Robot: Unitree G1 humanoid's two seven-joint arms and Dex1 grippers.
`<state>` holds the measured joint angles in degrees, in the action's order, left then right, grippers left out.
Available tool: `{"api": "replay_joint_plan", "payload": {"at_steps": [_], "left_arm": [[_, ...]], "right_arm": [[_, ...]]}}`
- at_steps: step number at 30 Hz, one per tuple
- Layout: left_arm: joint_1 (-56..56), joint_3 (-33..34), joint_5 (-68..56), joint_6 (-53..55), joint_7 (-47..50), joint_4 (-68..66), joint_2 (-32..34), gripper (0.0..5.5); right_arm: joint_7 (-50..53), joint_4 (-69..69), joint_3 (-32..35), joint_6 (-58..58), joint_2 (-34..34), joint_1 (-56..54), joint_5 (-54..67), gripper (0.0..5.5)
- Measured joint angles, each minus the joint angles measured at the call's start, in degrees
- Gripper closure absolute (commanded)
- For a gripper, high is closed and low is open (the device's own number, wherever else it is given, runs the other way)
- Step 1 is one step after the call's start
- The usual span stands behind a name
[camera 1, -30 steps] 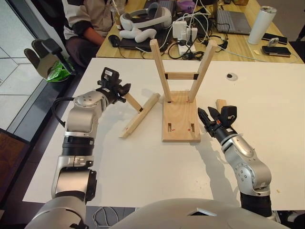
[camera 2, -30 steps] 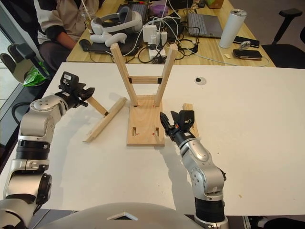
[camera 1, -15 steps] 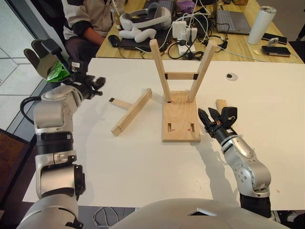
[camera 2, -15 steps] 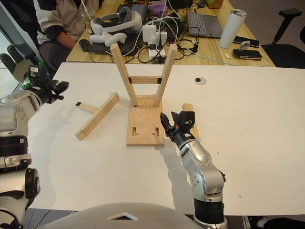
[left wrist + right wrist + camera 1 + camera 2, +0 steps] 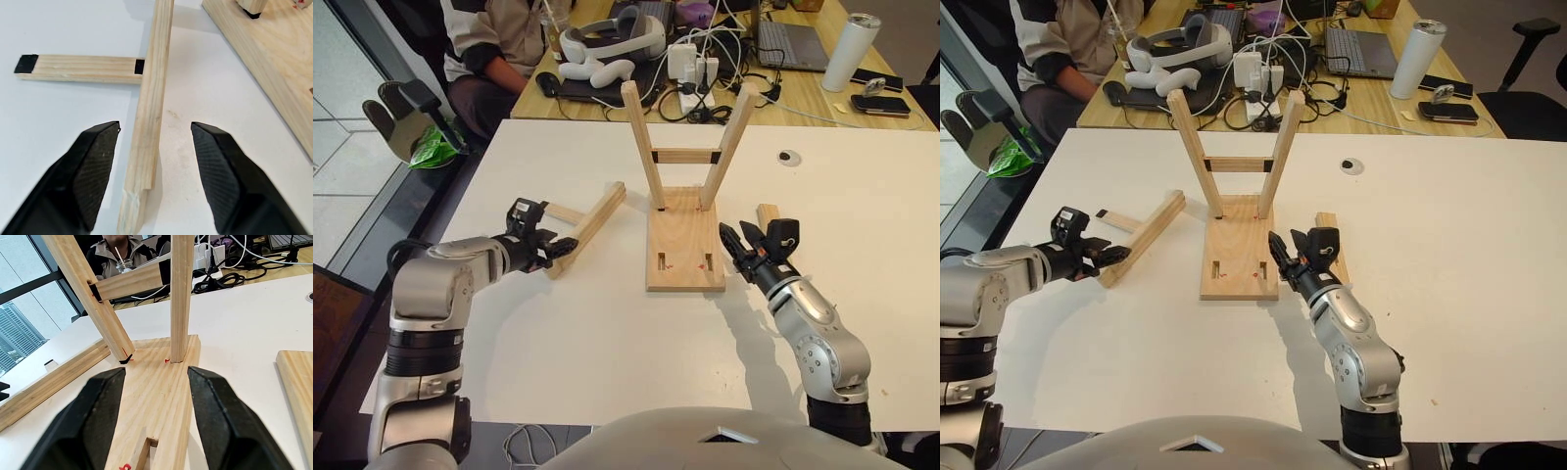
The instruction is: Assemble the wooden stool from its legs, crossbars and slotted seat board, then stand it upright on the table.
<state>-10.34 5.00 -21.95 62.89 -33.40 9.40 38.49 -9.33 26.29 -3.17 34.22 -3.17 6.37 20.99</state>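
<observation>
The slotted seat board lies flat on the white table, with two legs standing up from its far end, joined by a crossbar. To its left a loose leg lies flat with a short crossbar sticking out sideways. My left gripper is open, low over the table, its fingers either side of that leg's near end. My right gripper is open beside the board's right edge, facing the board. Another wooden piece lies behind it.
A round grommet sits in the table at the far right. Behind the table is a desk with a headset, cables, a laptop and a tumbler; a person sits at its left end. The table's left edge is near my left arm.
My left gripper let go of the short crossbar, swung out left, then came back low to the loose leg's near end. The leg now lies flat, shifted left. The right arm stayed put.
</observation>
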Motion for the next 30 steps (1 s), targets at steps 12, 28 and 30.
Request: {"api": "replay_joint_plan", "payload": {"at_steps": [12,28,30], "left_arm": [[1.4,-3.9,2.4,-1.4,3.1,-1.9,-1.6,3.62],[1.0,-4.0,4.4,-6.3,5.2,-3.6,-4.7,4.47],[1.8,-4.5,8.2,-9.9,8.1,-4.0,-4.2,4.47]], "right_arm": [[-0.1,0.0,-0.1,0.9,-0.1,-0.8,0.1,3.13],[-0.1,0.0,-0.6,0.9,-0.1,-1.9,0.0,3.13],[-0.1,0.0,-0.7,0.9,-0.2,-2.0,0.0,3.13]]}}
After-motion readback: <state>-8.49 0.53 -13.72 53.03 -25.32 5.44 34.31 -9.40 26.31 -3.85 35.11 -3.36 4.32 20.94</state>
